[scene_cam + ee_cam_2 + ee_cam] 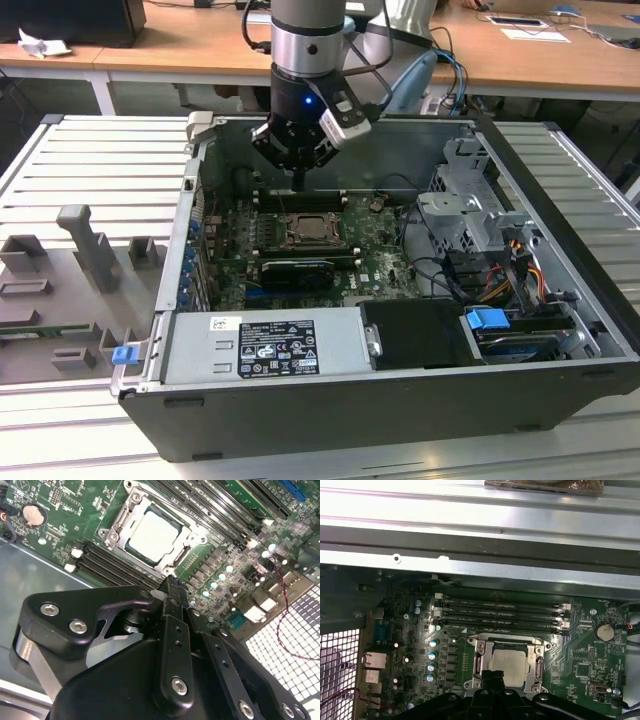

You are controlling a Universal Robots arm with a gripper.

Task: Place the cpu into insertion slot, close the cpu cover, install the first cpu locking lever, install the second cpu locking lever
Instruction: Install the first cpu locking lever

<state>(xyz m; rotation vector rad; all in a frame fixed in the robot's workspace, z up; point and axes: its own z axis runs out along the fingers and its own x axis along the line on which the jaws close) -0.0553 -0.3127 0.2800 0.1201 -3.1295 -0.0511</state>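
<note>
In the second wrist view, one corner of the insertion slot (128,546) and of the cpu cover (187,536) is hidden behind the tip of the gripper (170,583), whose body is cut off by the picture's edge. In the first wrist view, one edge of the cpu (509,664) is masked by the same dark tip. Whether the locking levers are latched cannot be told. In the exterior view, the arm (308,40) is cut off above, the grey moulded tray (60,290) is cropped at the exterior view's left, and the insertion slot's details are too small to be made out.
</note>
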